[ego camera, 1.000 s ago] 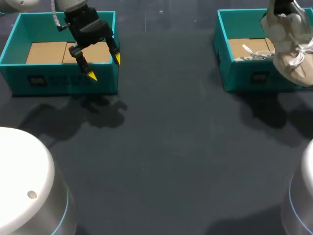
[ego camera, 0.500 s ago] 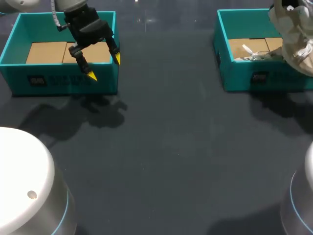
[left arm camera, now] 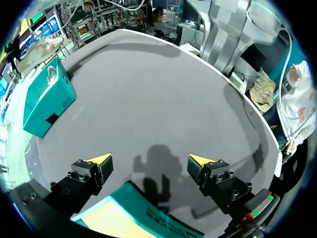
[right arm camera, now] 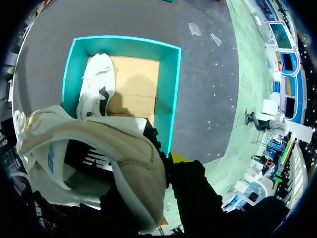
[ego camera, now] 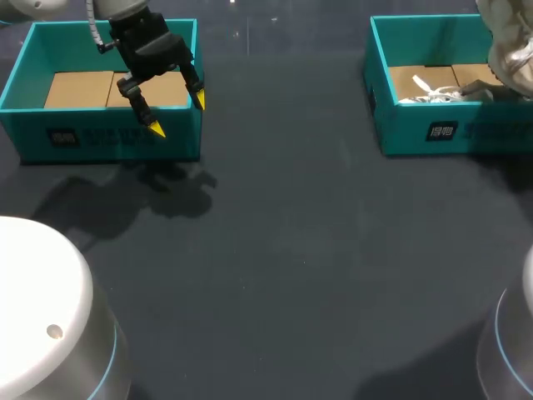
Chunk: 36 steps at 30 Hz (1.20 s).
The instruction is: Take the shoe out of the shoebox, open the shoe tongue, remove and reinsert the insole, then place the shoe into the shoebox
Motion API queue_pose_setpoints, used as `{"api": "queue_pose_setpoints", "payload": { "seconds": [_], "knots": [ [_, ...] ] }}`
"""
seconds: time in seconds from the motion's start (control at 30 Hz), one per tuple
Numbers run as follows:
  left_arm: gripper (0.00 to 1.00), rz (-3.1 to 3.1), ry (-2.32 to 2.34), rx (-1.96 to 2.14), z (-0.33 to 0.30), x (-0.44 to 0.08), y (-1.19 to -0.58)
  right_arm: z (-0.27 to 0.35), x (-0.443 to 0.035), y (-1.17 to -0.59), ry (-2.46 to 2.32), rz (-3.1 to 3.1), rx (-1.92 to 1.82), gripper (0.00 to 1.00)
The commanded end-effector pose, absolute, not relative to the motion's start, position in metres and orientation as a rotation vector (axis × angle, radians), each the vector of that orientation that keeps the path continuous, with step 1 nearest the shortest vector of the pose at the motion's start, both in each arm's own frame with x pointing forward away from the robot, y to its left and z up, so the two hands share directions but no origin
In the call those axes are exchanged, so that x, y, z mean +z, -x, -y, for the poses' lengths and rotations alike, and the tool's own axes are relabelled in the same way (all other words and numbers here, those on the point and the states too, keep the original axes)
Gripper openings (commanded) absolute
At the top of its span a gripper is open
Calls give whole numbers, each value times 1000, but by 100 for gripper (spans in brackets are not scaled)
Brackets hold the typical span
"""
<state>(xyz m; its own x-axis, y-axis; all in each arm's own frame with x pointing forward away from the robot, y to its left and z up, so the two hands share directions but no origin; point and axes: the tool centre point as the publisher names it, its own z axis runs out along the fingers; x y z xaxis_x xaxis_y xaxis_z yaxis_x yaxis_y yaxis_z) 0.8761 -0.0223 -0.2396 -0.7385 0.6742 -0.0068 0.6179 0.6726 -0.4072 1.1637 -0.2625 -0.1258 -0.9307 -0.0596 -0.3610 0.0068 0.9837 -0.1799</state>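
- The shoe (right arm camera: 94,153), beige with a white sole, hangs in the air over the far right end of the right box (ego camera: 400,133). In the head view only part of it shows, at the edge.
- The right gripper (right arm camera: 168,163) pinches the shoe. One yellow tip shows against the shoe's side; the other finger is hidden behind the shoe.
- In the right wrist view the shoe's long axis runs across the fingers. It lies roughly crosswise to the second shoe (right arm camera: 96,91), which rests along the box floor ahead of the gripper.
- The left gripper (ego camera: 178,115) hovers over the near right corner of the left box (ego camera: 83,142), fingers spread wide and holding nothing.
- The two grippers are well apart, with the bare middle of the table (ego camera: 283,250) between them.
- The right arm is the nearer one, since it already has the shoe. The left arm would have to cross the middle of the table to reach the tongue.
- Judgement: the put-back step is under way. The next move likely lowers the shoe into the right box.
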Motion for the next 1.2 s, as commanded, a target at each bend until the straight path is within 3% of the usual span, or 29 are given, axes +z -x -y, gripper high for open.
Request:
{"api": "queue_pose_setpoints", "payload": {
  "seconds": [0.03,0.57,0.93,1.2],
  "knots": [
    [100,2741,1066,583,22,-239,-875,300,-118,-1161,-688,-2624,-140,0],
    [100,2741,1066,583,22,-239,-875,309,-115,-1149,-822,-2567,-83,0],
    [100,2741,1066,583,22,-239,-875,318,-125,-1153,-1429,-2240,-193,0],
    [100,2741,1066,583,22,-239,-875,328,-123,-1148,-1517,-2172,-192,0]
  ]
}}
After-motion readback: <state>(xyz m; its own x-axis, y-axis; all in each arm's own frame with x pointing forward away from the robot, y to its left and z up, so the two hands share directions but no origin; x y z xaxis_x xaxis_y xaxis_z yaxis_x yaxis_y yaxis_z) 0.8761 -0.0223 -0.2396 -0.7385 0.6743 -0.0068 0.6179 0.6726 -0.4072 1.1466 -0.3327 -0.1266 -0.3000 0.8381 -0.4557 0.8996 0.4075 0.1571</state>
